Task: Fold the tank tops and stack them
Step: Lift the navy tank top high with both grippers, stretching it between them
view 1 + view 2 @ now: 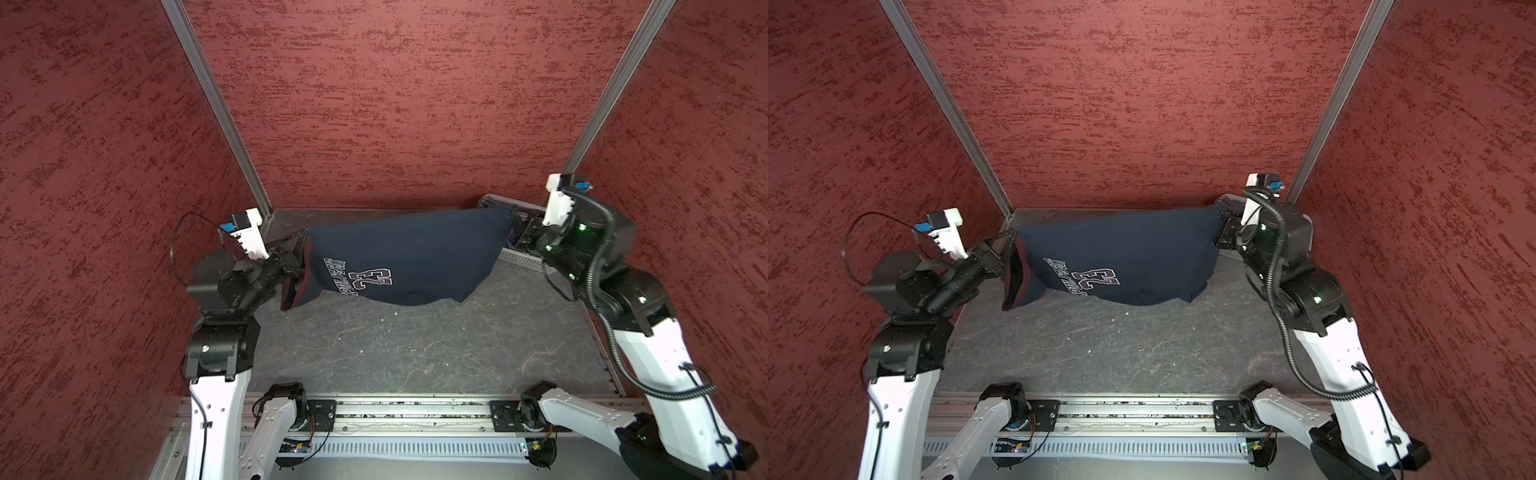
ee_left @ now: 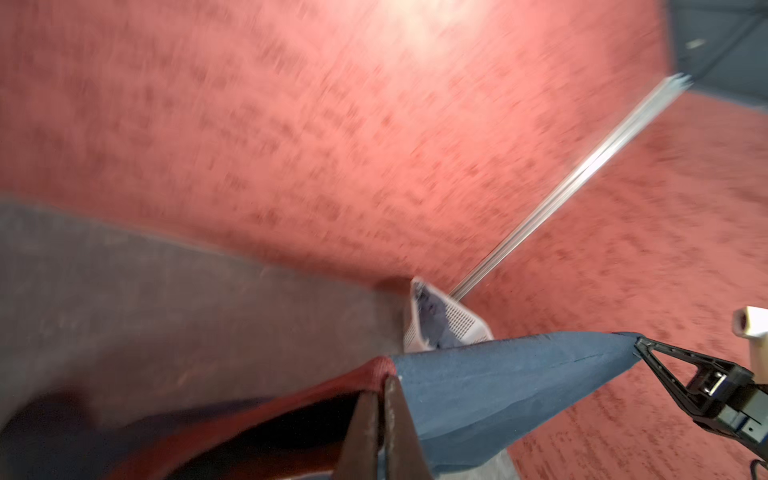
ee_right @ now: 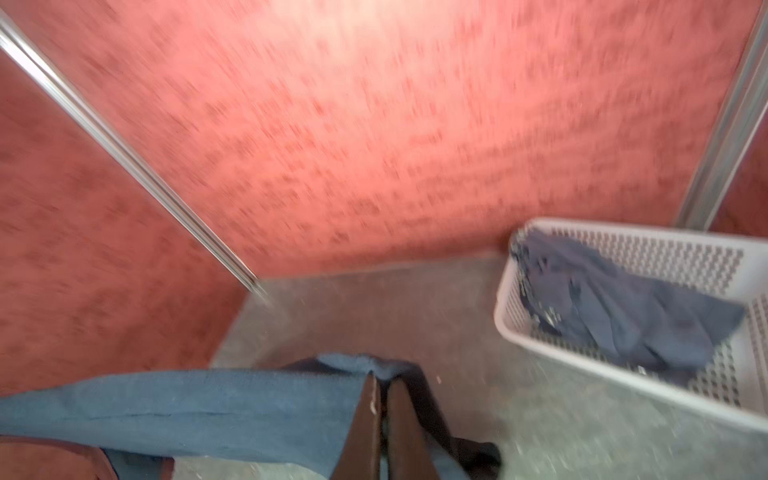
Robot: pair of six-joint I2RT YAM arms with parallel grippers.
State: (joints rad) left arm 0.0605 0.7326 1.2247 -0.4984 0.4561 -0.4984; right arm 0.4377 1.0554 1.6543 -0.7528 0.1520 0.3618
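1. Left hand [image 1: 305, 240]: the jaws are closed on the reddish-trimmed edge of the navy top [image 1: 407, 249]. In the left wrist view you see both fingers [image 2: 365, 415] pressed together on that trim.

2. Right hand [image 1: 515, 226]: the jaws are closed on the opposite edge of the navy top. In the right wrist view the cloth bunches at the fingertips [image 3: 365, 407].

3. Navy top: in both top views it hangs stretched between the two hands, left to right, over the far half of the surface [image 1: 415, 353]. The "23" print faces up and toward the near side. The middle of the cloth sags. You cannot tell whether its lowest fold touches the surface.

4. Basket [image 3: 623, 241]: it stands in the far right corner, just behind the right hand. The grey top [image 3: 615, 311] lies crumpled inside it.

5. Both wrist views are blurred, so you cannot read fine detail in them.
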